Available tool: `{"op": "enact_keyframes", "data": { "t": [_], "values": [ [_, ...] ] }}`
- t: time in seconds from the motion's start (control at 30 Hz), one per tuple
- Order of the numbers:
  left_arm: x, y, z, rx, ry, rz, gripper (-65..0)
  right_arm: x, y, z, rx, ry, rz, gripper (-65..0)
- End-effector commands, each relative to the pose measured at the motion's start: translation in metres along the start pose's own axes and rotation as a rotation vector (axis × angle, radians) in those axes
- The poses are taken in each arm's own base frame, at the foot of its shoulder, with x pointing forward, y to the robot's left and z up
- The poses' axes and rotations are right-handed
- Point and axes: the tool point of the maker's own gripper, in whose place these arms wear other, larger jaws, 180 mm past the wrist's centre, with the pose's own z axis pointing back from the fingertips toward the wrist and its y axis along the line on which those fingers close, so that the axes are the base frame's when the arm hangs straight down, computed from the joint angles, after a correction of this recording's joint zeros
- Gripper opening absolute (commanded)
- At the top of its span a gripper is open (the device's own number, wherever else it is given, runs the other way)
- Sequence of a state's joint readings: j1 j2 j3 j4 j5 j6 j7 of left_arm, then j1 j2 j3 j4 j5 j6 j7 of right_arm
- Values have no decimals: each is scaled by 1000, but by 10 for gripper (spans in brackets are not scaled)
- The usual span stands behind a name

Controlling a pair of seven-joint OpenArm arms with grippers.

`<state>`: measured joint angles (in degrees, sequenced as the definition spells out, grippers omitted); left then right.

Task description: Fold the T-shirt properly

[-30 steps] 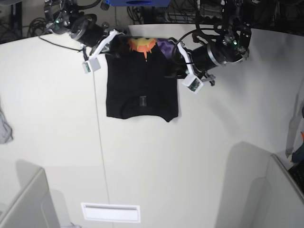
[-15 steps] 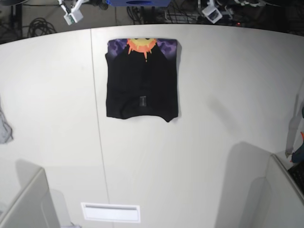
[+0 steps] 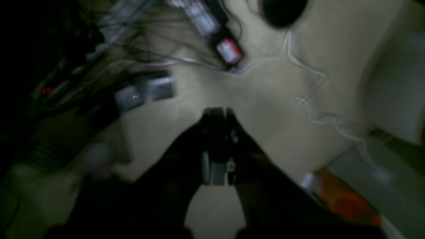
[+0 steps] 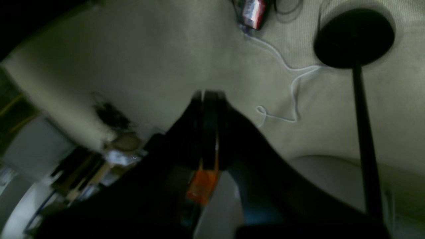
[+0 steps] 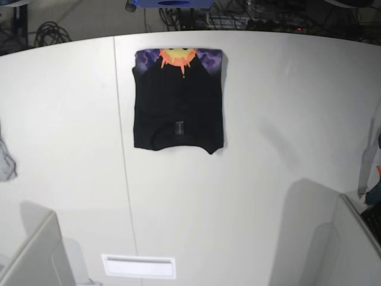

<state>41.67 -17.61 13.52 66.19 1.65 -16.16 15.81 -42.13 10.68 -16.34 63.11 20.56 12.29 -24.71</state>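
The T-shirt lies folded into a black rectangle at the far middle of the white table, with a strip of its purple and orange sun print showing along the far edge. Neither arm shows in the base view. The left wrist view shows my left gripper shut, its dark fingers pressed together with nothing between them, over floor and cables. My right gripper is likewise shut and empty, hanging above pale floor. The T-shirt shows in neither wrist view.
A small grey cloth scrap lies at the table's left edge. A white rectangular label sits near the front edge. Grey partitions stand at front left and front right. Cables lie behind the table. A black round stand base rests on the floor.
Both arms, which were at the T-shirt's far edge a second ago, have pulled back out of the base view. The T-shirt stays flat where it was.
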Motion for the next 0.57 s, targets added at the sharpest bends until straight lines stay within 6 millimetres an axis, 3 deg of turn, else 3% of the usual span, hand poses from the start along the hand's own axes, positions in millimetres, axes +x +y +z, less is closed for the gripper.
{"op": "enact_keyframes", "data": {
  "t": [0.0, 0.1, 0.17, 0.27, 0.37, 0.53],
  "values": [
    [-32, 3, -12, -1, 84, 33, -650, -10, -10, -9, -18, 33, -22, -650],
    [-68, 20, -50, 16, 157, 168, -650, -29, -35, -44, -73, 63, -124, -650],
    [-76, 30, -55, 43, 123, 249, -650, -33, -48, -55, -119, 17, -177, -650],
    [-21, 49, -55, 90, -158, 258, -650, -19, -64, -54, -185, -155, -203, -650],
    [-37, 43, -51, 90, -144, 273, -650, 4, -68, -51, -195, -247, -189, -650],
    [-21, 39, -58, 69, -146, 243, -650, 21, -72, -52, -186, -227, -175, -650]
  ]
}}
